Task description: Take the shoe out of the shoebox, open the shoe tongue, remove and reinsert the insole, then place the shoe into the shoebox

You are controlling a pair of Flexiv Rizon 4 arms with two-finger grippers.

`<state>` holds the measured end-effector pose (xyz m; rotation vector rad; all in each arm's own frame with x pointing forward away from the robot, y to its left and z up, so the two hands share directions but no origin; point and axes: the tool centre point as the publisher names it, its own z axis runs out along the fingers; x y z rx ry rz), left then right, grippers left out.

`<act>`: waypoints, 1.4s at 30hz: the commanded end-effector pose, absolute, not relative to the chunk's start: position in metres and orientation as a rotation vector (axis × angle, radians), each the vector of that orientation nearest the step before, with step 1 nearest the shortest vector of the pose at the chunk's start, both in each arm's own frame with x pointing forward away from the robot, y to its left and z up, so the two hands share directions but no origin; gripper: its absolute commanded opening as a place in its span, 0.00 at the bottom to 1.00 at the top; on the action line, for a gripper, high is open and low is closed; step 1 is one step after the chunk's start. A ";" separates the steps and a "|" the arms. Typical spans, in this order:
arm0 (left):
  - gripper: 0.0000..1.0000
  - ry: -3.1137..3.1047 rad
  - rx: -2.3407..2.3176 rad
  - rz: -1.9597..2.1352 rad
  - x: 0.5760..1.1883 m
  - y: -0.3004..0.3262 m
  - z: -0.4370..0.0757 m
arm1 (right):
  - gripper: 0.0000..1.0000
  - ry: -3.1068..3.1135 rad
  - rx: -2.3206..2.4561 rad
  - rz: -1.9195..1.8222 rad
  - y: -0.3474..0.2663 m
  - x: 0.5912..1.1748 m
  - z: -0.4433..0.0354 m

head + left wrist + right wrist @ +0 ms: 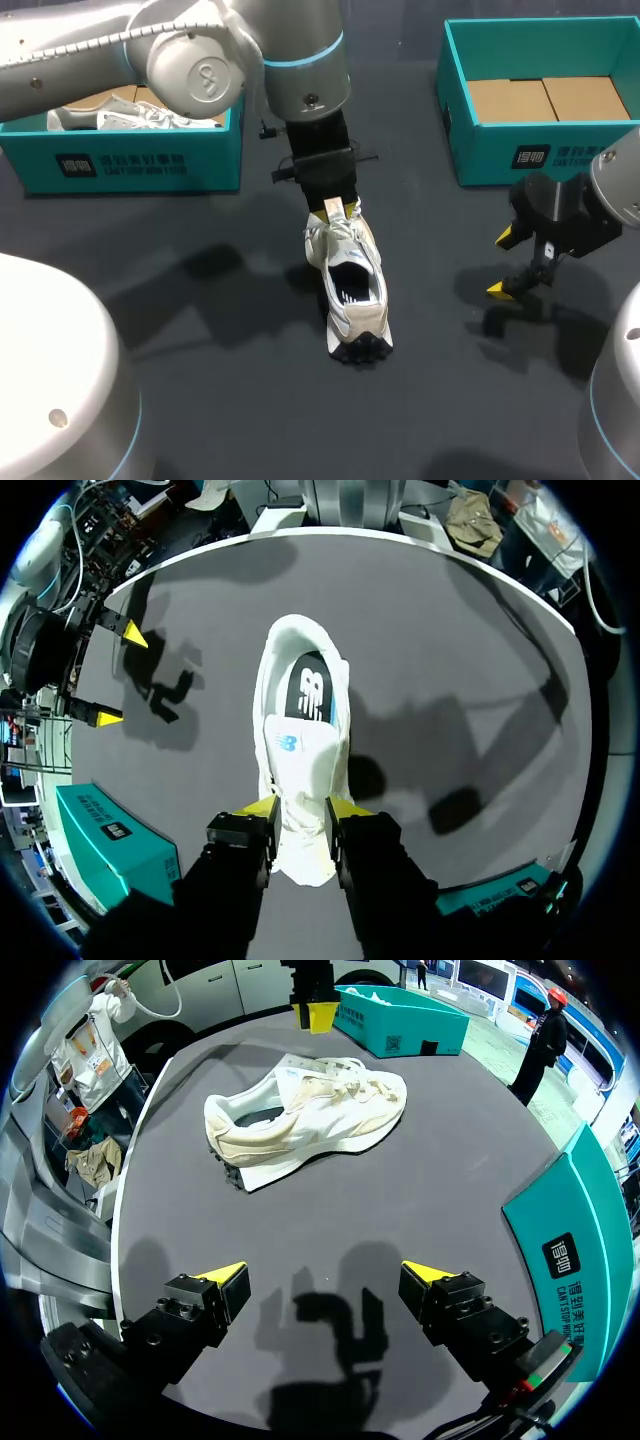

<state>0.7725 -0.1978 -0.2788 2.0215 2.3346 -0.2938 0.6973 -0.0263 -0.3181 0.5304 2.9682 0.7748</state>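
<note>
A white and beige sneaker (346, 318) lies upright on the dark table, heel toward me. My left gripper (341, 210) hangs just over its laced front. In the left wrist view its yellow fingertips (258, 808) stand a narrow gap apart on either side of the laces, and the tongue (295, 745) lies just ahead of them. The right wrist view shows the left gripper (318, 1015) a little above the sneaker (320, 1110), with bare table showing between them. My right gripper (502, 263) is open and empty above the table to the sneaker's right.
A teal shoebox (120, 165) at the back left holds a second white shoe (130, 118). Another teal shoebox (540, 150) at the back right shows only its cardboard floor. Open table lies around the sneaker and in front of it.
</note>
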 end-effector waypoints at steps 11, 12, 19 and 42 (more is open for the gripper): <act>0.18 2.350 2.133 -0.404 0.734 -0.219 -0.338 | 1.00 2.967 0.532 0.771 -0.026 0.695 -0.318; 0.18 2.350 2.132 -0.404 0.734 -0.218 -0.338 | 1.00 2.967 0.532 0.771 -0.026 0.695 -0.318; 0.18 2.287 2.093 -0.381 0.736 -0.213 -0.310 | 1.00 2.967 0.532 0.771 -0.026 0.695 -0.318; 0.30 2.244 2.063 -0.373 0.714 -0.198 -0.273 | 1.00 2.967 0.532 0.771 -0.026 0.695 -0.318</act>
